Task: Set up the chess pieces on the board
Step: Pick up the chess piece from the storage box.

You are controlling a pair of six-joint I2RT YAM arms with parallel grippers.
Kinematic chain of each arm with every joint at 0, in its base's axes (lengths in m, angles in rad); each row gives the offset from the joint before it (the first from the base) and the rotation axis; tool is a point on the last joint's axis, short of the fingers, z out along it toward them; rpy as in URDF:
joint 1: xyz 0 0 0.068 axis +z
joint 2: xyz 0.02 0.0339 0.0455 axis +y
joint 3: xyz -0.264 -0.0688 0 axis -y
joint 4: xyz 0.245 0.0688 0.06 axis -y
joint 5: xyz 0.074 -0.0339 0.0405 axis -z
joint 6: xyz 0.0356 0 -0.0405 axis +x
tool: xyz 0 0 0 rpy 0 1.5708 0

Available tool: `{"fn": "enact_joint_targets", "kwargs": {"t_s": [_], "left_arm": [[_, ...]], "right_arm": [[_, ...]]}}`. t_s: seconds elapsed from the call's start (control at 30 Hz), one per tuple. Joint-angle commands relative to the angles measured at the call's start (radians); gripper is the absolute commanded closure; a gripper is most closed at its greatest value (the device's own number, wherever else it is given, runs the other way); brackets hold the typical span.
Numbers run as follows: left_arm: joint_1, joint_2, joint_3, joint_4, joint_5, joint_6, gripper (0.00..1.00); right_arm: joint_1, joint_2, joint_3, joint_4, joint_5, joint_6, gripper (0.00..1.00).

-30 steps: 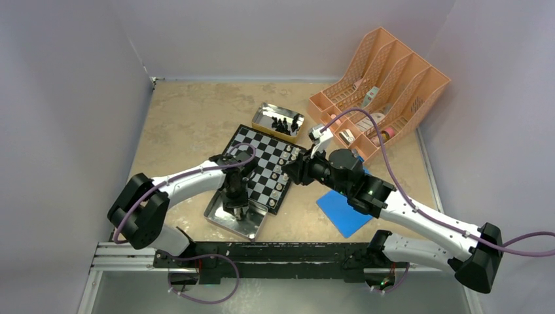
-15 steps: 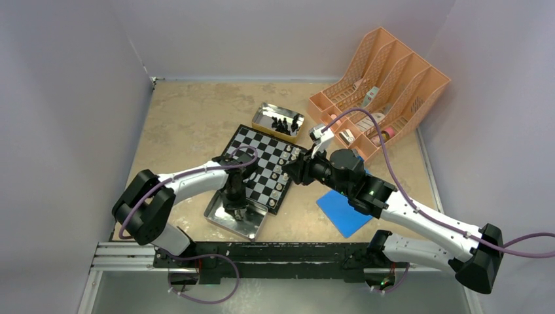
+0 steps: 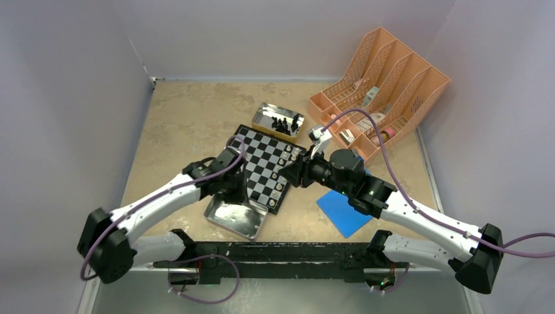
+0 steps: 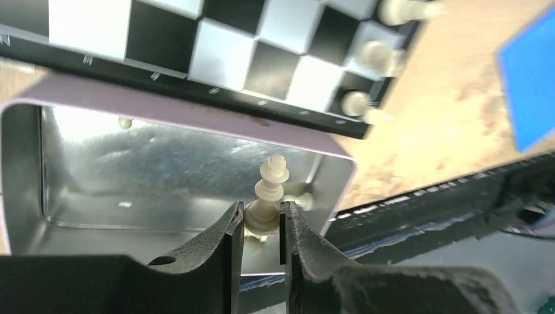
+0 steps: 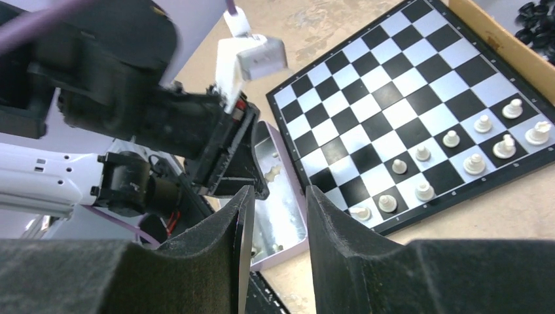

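Three pale lilac walls (image 3: 275, 33) enclose a mottled beige bench (image 3: 177, 124). On it lies a flat black-and-white checkered board (image 3: 258, 163). A far shiny rectangular metal tin (image 3: 265, 116) holds black chess pieces (image 3: 283, 124), and a near metal tin (image 3: 232, 219) sits just beside the board. A slotted orange plastic file rack (image 3: 393, 72) stands far right, with a blue flat square (image 3: 343, 212) nearer.

Left wrist: the left hand (image 4: 262, 219) is pinched on a cream-white chess piece (image 4: 269, 190) over the near tin's gleaming floor.

Right wrist: the right hand (image 5: 278, 196) stands partly open and empty, off the board's edge, where cream-white pieces (image 5: 451, 139) stand.
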State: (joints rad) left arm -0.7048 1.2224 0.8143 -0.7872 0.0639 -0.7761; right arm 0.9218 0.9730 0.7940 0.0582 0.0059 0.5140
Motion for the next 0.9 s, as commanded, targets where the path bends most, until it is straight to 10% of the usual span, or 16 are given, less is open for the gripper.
{"fn": "enact_joint_targets", "kwargs": {"t_s": [0.0,0.87], "left_arm": [[-0.008,-0.177,-0.003,0.149,0.055,0.157,0.89],[-0.009,-0.42,-0.093,0.446,0.393,0.534,0.92]], "right_arm": [[-0.003,-0.01,0.018,0.041,-0.064,0.049,0.62],[-0.005,0.155,0.184,-0.035,-0.275,0.036,0.56]]}}
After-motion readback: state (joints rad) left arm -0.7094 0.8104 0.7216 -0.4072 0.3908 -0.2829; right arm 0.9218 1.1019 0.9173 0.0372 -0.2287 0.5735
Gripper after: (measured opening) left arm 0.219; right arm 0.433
